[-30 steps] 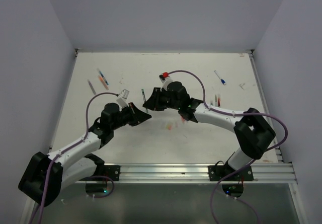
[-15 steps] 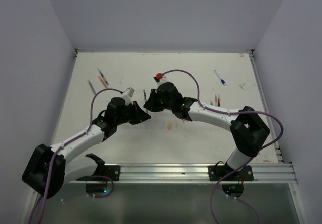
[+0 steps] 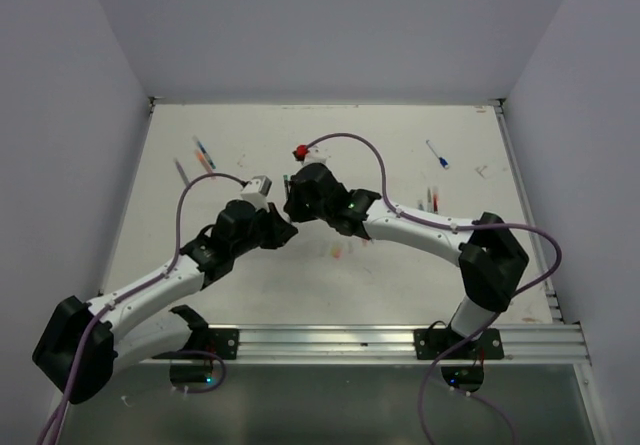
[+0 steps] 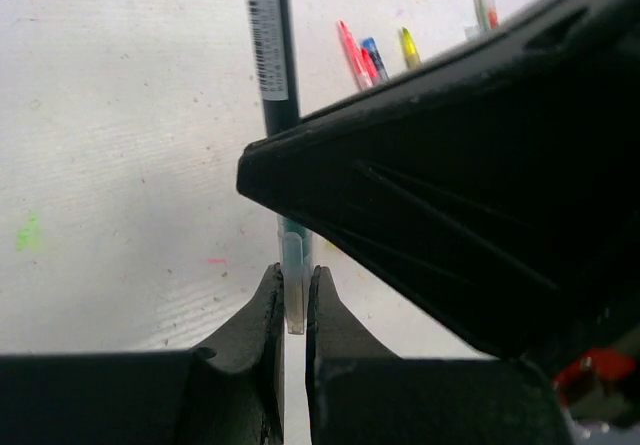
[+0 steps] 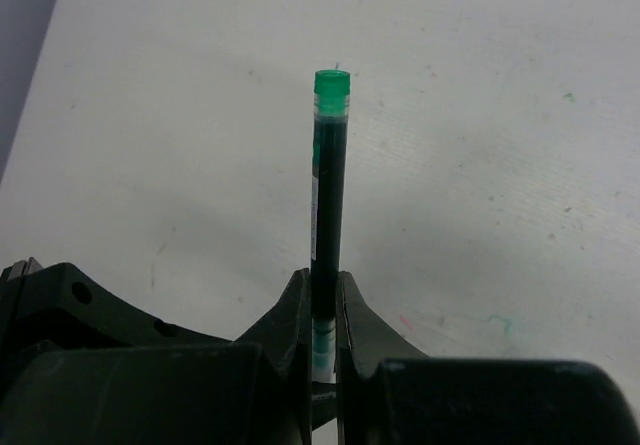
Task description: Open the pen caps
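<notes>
Left fingers (image 4: 266,310) are pinching the clear cap (image 4: 292,290) of a dark green pen (image 5: 328,185), and right fingers (image 5: 296,310) are clamping its barrel, over the middle of the tabletop (image 3: 400,285). The cap is looking seated, not yet pulled off. Other pens (image 3: 203,152) are lying scattered about the table, too small to tell if capped, so most of the job is probably remaining.

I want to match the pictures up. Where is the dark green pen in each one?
Top view: the pen is a short dark sliver, mid-table.
Left wrist: a vertical stick just left of centre.
Right wrist: a vertical stick in the middle.
Shared landmark: the speckled white table.
</notes>
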You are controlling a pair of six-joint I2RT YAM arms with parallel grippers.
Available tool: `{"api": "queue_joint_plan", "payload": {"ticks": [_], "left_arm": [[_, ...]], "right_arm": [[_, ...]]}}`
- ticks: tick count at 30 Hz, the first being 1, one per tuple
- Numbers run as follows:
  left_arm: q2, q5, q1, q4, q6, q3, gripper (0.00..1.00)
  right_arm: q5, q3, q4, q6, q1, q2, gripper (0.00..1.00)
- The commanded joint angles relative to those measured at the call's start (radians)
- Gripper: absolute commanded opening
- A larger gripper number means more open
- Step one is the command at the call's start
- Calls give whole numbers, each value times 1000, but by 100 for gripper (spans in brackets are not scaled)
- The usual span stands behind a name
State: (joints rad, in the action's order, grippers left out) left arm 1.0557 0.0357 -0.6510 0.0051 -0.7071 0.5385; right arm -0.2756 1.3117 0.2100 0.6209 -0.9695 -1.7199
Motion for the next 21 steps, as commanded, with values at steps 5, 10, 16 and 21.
{"api": "queue_joint_plan", "payload": {"ticks": [5,10,16,21], "left_arm": [[-177,280,7,284,136,-118,0],[-188,394,7,341,126,-133,0],[-142,429,8,404,74,-143,0],[-96,45,7,42,12,-31,0]], "right_arm": [[600,-242,-425,-40,191,121,0],[708,-308,-524,-15,242,170,0],[519,-296,-482,28,252,194,0],[164,-169,-118,34,242,175,0]]}}
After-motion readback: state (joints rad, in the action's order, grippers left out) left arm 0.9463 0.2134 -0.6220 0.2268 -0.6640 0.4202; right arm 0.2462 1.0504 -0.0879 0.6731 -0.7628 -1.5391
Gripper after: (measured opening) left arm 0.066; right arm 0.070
